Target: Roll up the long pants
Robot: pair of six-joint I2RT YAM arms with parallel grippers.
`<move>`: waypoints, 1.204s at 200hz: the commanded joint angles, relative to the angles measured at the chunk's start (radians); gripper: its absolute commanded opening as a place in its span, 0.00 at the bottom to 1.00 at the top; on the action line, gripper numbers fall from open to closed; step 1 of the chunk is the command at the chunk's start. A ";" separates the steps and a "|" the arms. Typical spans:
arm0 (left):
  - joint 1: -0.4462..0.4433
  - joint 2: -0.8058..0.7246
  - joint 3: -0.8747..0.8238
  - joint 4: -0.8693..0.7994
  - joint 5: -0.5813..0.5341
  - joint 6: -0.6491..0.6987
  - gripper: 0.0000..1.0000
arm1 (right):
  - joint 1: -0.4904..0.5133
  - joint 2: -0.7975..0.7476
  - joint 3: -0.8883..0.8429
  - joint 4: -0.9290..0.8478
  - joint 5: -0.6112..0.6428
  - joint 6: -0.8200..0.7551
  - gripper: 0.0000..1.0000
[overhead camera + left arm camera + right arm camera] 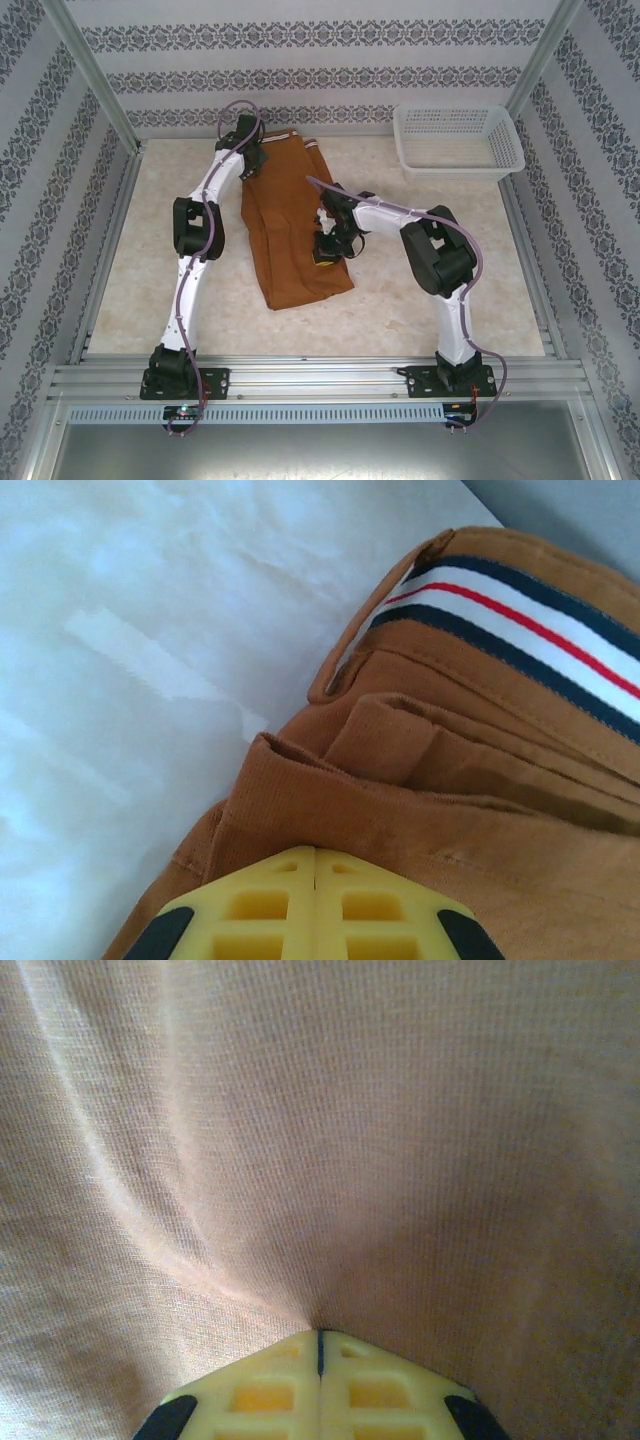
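Status: the long pants (290, 235) lie flat mid-table (150, 300), apparently folded lengthwise with one leg over the other; striped waistband (520, 620) at the far end, hems toward you; no turn of a roll shows at either end, so count the rolling itself as not yet begun.

Left gripper (255, 158) sits at the far-left waistband corner; in its wrist view the yellow fingers (270, 905) meet with no gap, tip on a brown fold just below the stripes; whether cloth is caught between them is hard to tell from this angle.

Right gripper (328, 250) is down on the right side of the legs, nearer the hems; fingers closed, creases running into the tip (320, 1345), so it looks pinched on the fabric.

Left to do, by my reading: start a roll from one end, carry it the full length; the white basket (458, 140) stands well apart, far right.
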 commanded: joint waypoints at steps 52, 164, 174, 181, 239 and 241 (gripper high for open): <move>0.027 0.097 0.064 0.209 0.126 -0.046 0.00 | 0.134 0.044 -0.066 0.004 -0.009 0.119 0.00; 0.053 -0.074 0.118 0.194 0.252 0.017 1.00 | 0.092 -0.152 0.091 -0.160 0.330 -0.063 0.88; 0.055 -0.130 0.116 0.138 0.231 0.062 1.00 | 0.075 -0.184 0.129 -0.177 0.423 -0.099 0.92; 0.055 -0.166 0.112 0.092 0.212 0.097 1.00 | 0.073 -0.209 0.152 -0.183 0.506 -0.137 0.95; 0.019 -0.616 -0.369 0.071 0.237 0.244 1.00 | 0.031 -0.343 0.115 -0.017 0.728 -0.424 0.83; 0.014 -0.633 -0.392 0.074 0.239 0.246 1.00 | 0.024 -0.338 0.120 -0.025 0.710 -0.422 0.78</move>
